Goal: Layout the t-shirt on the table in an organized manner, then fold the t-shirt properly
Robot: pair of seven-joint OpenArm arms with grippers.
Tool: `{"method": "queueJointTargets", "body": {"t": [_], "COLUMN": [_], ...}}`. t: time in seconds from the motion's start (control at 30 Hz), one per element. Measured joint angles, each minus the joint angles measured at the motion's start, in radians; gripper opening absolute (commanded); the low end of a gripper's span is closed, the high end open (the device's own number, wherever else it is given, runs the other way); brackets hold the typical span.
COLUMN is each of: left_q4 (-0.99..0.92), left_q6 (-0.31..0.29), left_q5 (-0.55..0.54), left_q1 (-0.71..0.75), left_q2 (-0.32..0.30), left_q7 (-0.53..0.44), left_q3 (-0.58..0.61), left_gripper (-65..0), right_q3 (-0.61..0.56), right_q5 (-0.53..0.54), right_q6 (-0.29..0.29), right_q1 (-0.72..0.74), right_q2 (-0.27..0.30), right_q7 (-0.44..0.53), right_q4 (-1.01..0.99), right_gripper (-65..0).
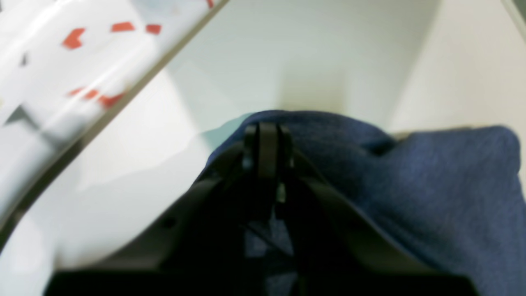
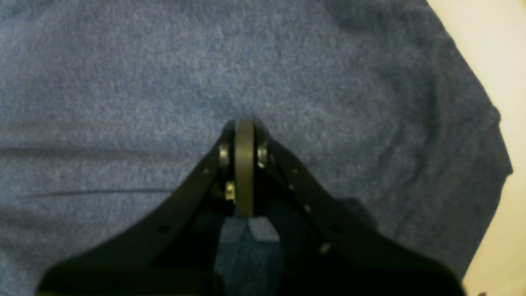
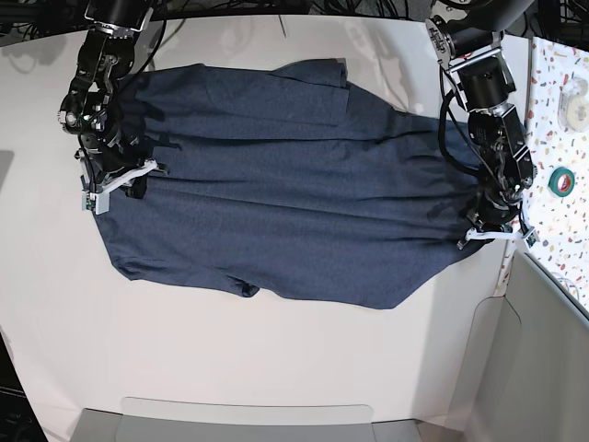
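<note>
The dark navy t-shirt (image 3: pixel 276 212) lies spread across the white table (image 3: pixel 276 359), plain side up, with long creases running between the two grippers. At the shirt's right edge in the base view, my left gripper (image 3: pixel 485 224) is shut on the cloth. In the left wrist view its fingertips (image 1: pixel 267 137) meet on a raised fold of the t-shirt (image 1: pixel 431 185). My right gripper (image 3: pixel 121 180) is at the shirt's left edge, shut on the cloth. The right wrist view shows this gripper (image 2: pixel 245 131) pressed together over the t-shirt (image 2: pixel 123 82), which fills nearly the whole frame.
A speckled strip (image 3: pixel 561 138) runs along the table's right side and holds a green tape roll (image 3: pixel 563 180) and a white roll (image 3: pixel 576 89). A grey panel (image 3: pixel 543 359) stands at the front right. A grey tray edge (image 3: pixel 248 419) lies at the front. Cables hang behind the table.
</note>
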Motion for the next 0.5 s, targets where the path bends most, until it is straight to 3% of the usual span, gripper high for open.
{"method": "queueJointTargets", "body": {"t": [0.17,0.27,0.5], "left_q4": [0.182,0.237,0.241], "left_q6": [0.0,-0.047,-0.056], "left_q5": [0.031,0.03,0.023], "left_q1": [0.094,0.087,0.058], "left_q2": [0.038,0.049,0.049], "left_q7": [0.012,0.022,0.022], "left_q3": [0.002,0.005,0.121], "left_gripper": [-64.8,-64.8,-64.8], "right_q3": [0.0,-0.007,-0.059], "right_q5": [-0.02,-0.018,-0.019], "right_q6": [-0.005,-0.005,-0.012], "right_q1": [-0.008,0.005,0.053], "right_q2": [-0.001,-0.005,-0.027], "right_q7": [-0.037,-0.034,-0.035], "right_q4": [0.073,0.102,0.104], "right_gripper": [-65.0,-65.0,-65.0]}}
